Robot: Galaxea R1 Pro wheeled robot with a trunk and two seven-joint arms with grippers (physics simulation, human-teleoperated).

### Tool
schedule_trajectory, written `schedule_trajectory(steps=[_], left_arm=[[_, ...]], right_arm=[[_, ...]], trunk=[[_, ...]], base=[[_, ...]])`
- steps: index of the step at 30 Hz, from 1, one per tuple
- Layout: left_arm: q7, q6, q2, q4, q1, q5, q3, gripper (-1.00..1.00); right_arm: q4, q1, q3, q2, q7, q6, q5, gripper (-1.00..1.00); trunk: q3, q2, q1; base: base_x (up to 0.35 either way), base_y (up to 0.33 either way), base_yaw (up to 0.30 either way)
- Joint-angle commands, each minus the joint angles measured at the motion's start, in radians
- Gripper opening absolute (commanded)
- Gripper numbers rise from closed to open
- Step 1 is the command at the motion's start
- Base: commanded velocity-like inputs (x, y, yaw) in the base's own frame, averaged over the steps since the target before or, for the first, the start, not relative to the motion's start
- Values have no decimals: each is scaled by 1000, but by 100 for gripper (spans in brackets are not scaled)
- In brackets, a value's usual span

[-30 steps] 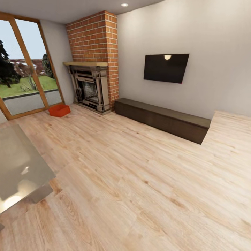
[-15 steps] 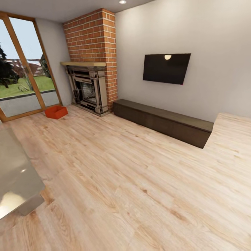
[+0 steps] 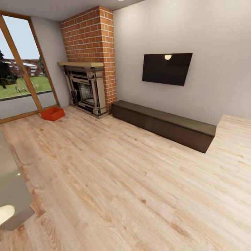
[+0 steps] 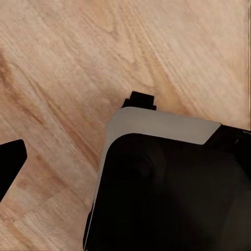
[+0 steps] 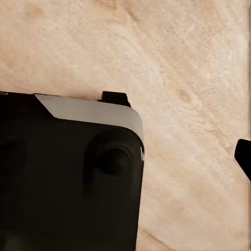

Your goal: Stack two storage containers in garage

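Robot is in the living room, on the light wood-plank floor [image 3: 132, 181], and no garage is in sight. One storage container [image 3: 52, 113], orange-red and open-topped, sits on the planks at the far left of the head view, just in front of the wood-framed glass doors [image 3: 21, 83] and near the brick fireplace [image 3: 87, 87]. It stands well apart from the robot, with open floor between. A second container is not identified in these frames. Along the far wall: a dark low cabinet [image 3: 164, 123] with a black wall-mounted TV [image 3: 166, 68] above it. A glossy grey surface [image 3: 10, 188] cuts into the lower left corner of the head view; cannot tell what it is. Both wrist views look down at plank floor past dark housings of the robot's own body. A dark sliver at the edge of each may be a finger, but that is not enough to judge: cannot tell whether the left hand or the right hand is apart or together. Nothing appears to be carried. Judgement: step in hand is the approach to the first container, so the task is at its start, with nothing yet picked up. Next move calls for driving the base forward and left across the floor, stopping with the container within arm's reach, then lowering the trunk to bring the hands down to its rim.
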Motion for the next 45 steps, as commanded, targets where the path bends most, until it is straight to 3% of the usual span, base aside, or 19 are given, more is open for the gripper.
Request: schedule_trajectory(steps=[1, 14, 45], left_arm=[[3, -3, 0, 1, -1, 9, -8, 100], [3, -3, 0, 1, -1, 9, -8, 100], [3, -3, 1, 1, 0, 9, -8, 100]], right_arm=[[0, 0, 8, 0, -2, -2, -9, 100], [0, 0, 8, 1, -2, -2, -10, 100], [0, 0, 7, 1, -2, -3, -11, 100]], trunk=[[-1, 0, 1], [-1, 0, 1], [-1, 0, 1]], base=[[322, -95, 0], [322, -97, 19], [322, -99, 266]])
